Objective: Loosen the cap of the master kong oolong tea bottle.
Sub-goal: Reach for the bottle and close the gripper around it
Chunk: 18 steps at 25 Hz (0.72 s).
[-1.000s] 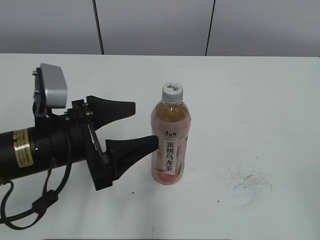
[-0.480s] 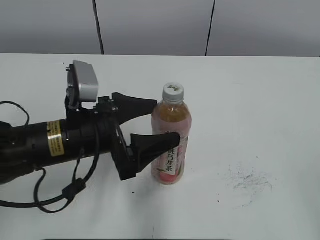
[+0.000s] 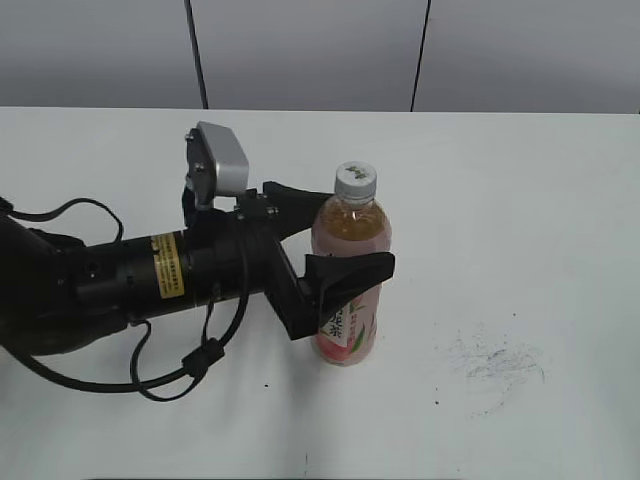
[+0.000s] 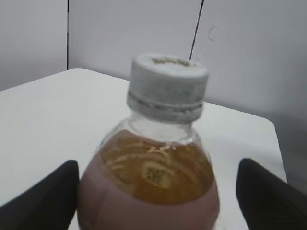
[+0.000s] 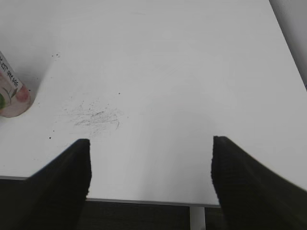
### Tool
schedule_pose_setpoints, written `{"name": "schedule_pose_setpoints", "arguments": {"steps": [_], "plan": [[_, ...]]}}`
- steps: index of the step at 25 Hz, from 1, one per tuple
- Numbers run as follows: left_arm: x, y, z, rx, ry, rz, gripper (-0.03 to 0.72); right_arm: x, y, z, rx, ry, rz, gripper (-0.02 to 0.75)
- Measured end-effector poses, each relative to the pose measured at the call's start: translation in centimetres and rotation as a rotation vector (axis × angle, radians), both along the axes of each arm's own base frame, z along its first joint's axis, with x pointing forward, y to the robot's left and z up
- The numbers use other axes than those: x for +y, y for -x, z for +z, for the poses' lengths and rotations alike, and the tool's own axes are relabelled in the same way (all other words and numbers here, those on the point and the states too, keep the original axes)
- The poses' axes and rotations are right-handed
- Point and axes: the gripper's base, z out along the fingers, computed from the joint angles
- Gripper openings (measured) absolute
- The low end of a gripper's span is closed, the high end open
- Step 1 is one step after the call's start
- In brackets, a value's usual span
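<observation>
The master kong oolong tea bottle (image 3: 352, 330) stands upright on the white table, amber tea showing above its pink label. Its white-grey ribbed cap (image 3: 355, 178) is on the neck and nothing touches it. My left gripper (image 3: 352, 238) lies level and open, one black finger on each side of the bottle's upper body. In the left wrist view the cap (image 4: 168, 86) and the bottle's shoulder (image 4: 148, 191) fill the space between the fingers (image 4: 48, 196); the left one looks against the label, the right one apart. My right gripper (image 5: 149, 177) hangs open and empty over the table's front edge, with the bottle's base (image 5: 12, 93) far to its left.
Dark scuff marks (image 3: 495, 360) stain the table to the right of the bottle, also seen as scuff marks (image 5: 96, 117) in the right wrist view. The left arm's body and cable (image 3: 150, 280) lie low across the table's left side. A grey panelled wall stands behind.
My left arm has slid to the right until its open fingers straddle the bottle. The bottle has shifted slightly rightward. The jaws keep the same width.
</observation>
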Motion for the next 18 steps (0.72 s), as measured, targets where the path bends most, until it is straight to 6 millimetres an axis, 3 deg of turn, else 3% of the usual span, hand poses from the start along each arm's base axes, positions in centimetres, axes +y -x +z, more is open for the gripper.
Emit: {"name": "schedule_pose_setpoints", "arguments": {"steps": [9,18], "plan": [[-1.1,-1.7,0.1,-0.038,0.021,-0.007,0.587,0.0,0.0,0.0,0.000,0.000,0.000,0.587],[-1.4,-1.6,-1.0,-0.021,-0.004,-0.038,0.576,0.0,0.0,0.0,0.000,0.000,0.000,0.587]]}}
